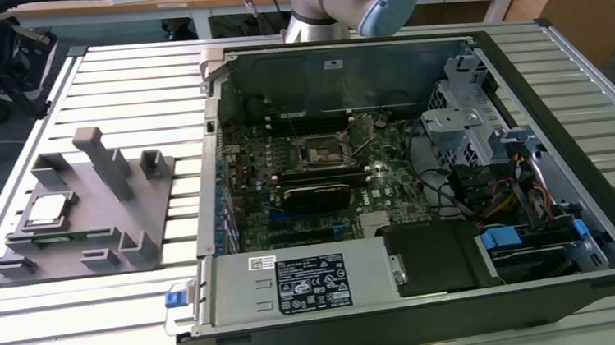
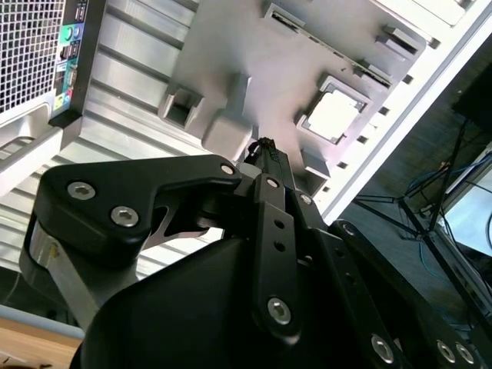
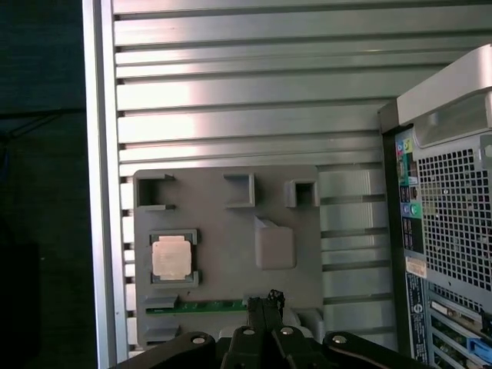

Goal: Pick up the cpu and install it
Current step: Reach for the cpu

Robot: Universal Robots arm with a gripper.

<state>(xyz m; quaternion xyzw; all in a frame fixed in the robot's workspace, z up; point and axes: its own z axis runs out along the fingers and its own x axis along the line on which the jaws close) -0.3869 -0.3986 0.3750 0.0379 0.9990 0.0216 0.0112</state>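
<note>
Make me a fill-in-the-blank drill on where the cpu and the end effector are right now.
The cpu lies in a holder coloured ___. The holder stands on the exterior view's ___ of the open case. The cpu is ___ the case, not in it. In the first wrist view, the end effector hangs above the ___, apart from the cpu.
Missing words: grey; left; outside; holder.

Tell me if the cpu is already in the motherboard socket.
No, the cpu lies on the grey holder beside the open computer case.
</note>
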